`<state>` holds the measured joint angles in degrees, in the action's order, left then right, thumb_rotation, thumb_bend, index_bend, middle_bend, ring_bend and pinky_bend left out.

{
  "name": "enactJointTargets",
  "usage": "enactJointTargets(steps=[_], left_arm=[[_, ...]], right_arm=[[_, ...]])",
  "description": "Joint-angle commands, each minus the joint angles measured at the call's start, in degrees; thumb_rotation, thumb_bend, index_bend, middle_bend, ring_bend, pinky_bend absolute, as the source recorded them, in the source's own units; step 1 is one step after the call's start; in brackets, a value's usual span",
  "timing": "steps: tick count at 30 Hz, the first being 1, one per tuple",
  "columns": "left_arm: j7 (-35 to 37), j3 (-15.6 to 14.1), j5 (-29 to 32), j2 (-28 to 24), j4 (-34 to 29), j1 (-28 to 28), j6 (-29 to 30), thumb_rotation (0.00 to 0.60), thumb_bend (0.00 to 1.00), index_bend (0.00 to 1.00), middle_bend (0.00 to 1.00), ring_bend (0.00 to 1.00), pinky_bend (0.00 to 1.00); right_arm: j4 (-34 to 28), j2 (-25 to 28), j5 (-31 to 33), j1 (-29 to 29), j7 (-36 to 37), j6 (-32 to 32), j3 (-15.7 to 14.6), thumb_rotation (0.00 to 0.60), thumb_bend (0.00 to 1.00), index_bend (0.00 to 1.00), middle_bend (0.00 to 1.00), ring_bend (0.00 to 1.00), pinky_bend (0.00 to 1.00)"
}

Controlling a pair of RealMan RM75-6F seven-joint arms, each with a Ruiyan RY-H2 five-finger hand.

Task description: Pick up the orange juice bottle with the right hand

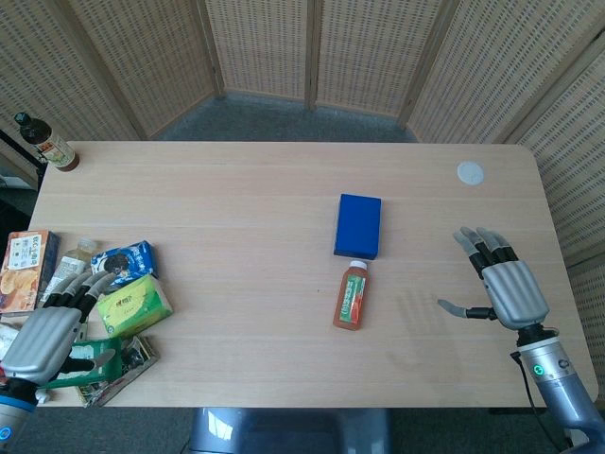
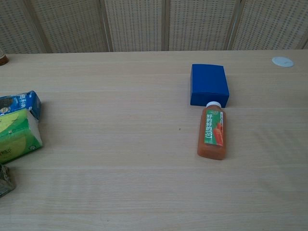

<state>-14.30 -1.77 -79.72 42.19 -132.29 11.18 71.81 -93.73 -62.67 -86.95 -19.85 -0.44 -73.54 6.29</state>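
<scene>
One orange juice bottle flat beside one blue box; right hand spread, empty, well apart.

Bright, even daylight in both views, soft short shadows beside the bottle and blue box, faint striped shadow on the pale table near the right hand, no harsh glare, focus sharp, slight bending at head-view edges
</scene>
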Motion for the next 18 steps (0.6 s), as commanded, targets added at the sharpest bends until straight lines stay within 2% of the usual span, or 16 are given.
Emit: enactJointTargets(steps=[1, 10, 18], left_arm=[[-0.11, 0.25, 0.98, 0.6, 0.41, 0.68, -1.02, 0.6, 0.24, 0.07, 0.0, 0.0, 0.0], [0.01, 1.01, 0.58, 0.95, 0.21, 1.26, -0.66, 0.6, 0.24, 0.04, 0.0, 0.0, 0.0], [1.66, 1.67, 0.54, 0.61, 0.18, 2.48, -2.04, 0.6, 0.24, 0.04, 0.0, 0.0, 0.0]], right_arm=[[0.03, -0.3, 0.03, -0.16, -0.18, 0.28, -0.12, 0.193, 0.18, 0.0, 0.0, 0.0, 0.0], [-0.64, 0.14, -1.62, -0.76, 0.99, 0.6, -0.63, 0.194, 0.18, 0.0, 0.0, 0.0, 0.0], [-1.99, -0.21, -4.1, -4.73, -0.39, 4.96, -0.55, 0.195, 0.18, 0.0, 0.0, 0.0, 0.0]])
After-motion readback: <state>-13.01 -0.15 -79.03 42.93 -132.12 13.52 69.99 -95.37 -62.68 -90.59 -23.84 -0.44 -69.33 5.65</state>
